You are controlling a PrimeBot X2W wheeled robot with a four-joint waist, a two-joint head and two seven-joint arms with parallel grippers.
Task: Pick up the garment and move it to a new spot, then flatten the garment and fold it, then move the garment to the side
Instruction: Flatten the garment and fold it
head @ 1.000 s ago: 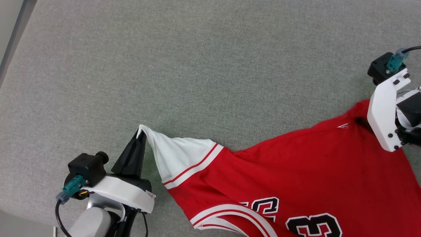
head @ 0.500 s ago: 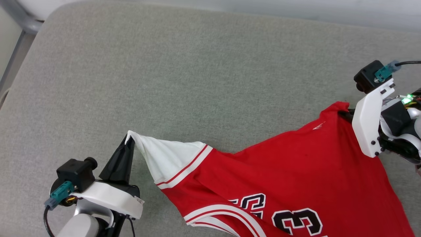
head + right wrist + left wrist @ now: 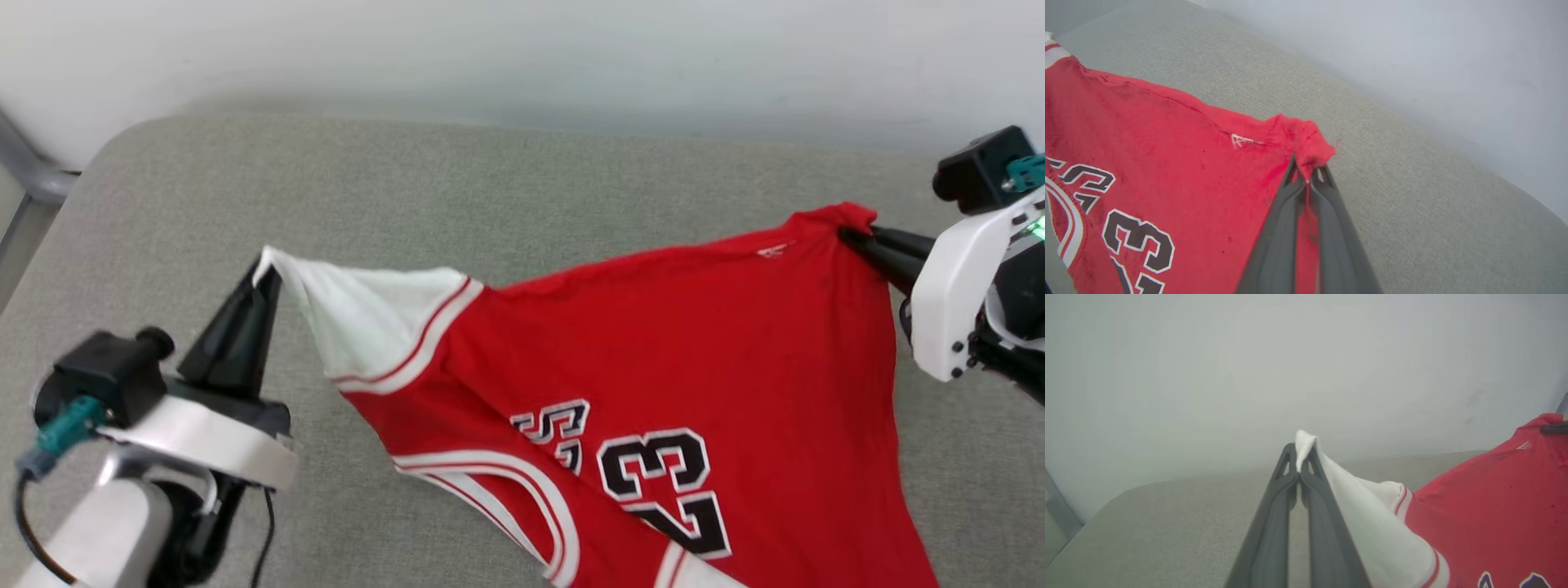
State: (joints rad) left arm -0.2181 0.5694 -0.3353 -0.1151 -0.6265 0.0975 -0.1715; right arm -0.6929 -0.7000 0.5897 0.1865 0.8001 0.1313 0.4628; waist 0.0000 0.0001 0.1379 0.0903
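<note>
Holding the garment (image 3: 653, 343) stretched between both arms, I carried it across the middle of the head view. Its top edge was pulled almost straight from left to upper right. My left end effector (image 3: 263, 273), at the left of the frame, was closed on the tip of the white sleeve (image 3: 367, 327), pinching it into a small peak. My right end effector (image 3: 853, 237), at the upper right, was closed on a red corner of the shirt, bunched into a soft knot between the fingers. I judged the two grips were set far apart so the cloth would hang open rather than crumple, ready to be laid flat.

The shirt sagged from that taut edge toward the bottom right of the frame. I could not tell whether its lower part touched the table (image 3: 522, 180).

The fabric looked thin, soft and matte: red body, white sleeve edged with red-and-white stripes, and a black "23" (image 3: 661, 482) outlined in white beside partly folded lettering. My fingers were long, dark and tapered. The table was covered in grey woven cloth, with a rounded corner at the upper left, and a plain pale wall (image 3: 522, 57) stood behind it.
</note>
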